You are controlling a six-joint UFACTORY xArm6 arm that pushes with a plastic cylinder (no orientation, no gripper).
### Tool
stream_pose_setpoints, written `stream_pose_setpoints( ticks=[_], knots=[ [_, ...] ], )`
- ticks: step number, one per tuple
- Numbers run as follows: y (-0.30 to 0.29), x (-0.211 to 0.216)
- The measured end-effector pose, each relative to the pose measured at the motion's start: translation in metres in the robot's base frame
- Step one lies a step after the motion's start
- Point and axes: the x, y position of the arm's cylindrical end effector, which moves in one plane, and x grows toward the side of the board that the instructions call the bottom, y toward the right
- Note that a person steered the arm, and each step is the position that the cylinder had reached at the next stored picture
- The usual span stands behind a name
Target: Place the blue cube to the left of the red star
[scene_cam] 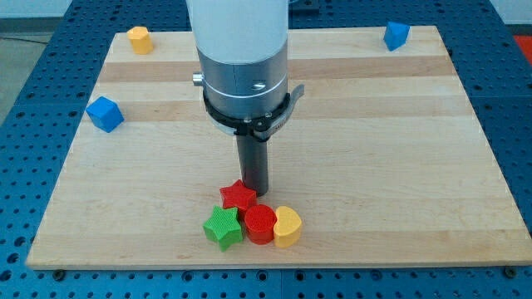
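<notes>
The blue cube [105,113] lies near the board's left edge, at mid height. The red star [238,196] lies low in the middle of the board, in a cluster with other blocks. My tip [256,192] stands just to the right of the red star and above the cluster, touching or nearly touching the star. The blue cube is far to the left of my tip and higher in the view.
A green star [224,227], a red round block [260,223] and a yellow heart [287,227] sit just below the red star. A yellow block [140,38] lies at top left, a second blue block [396,35] at top right. The wooden board [399,166] ends close below the cluster.
</notes>
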Motion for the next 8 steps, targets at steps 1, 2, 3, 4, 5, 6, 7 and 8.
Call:
stream_pose_setpoints(
  ticks=[1,2,3,4,5,6,7,8],
  knots=[
    [-0.005,-0.002],
    [-0.069,-0.043],
    [-0.164,-0.049],
    [-0.255,-0.053],
    [-0.275,-0.076],
    [-0.275,-0.115],
    [-0.272,-0.149],
    [-0.233,-0.151]
  ],
)
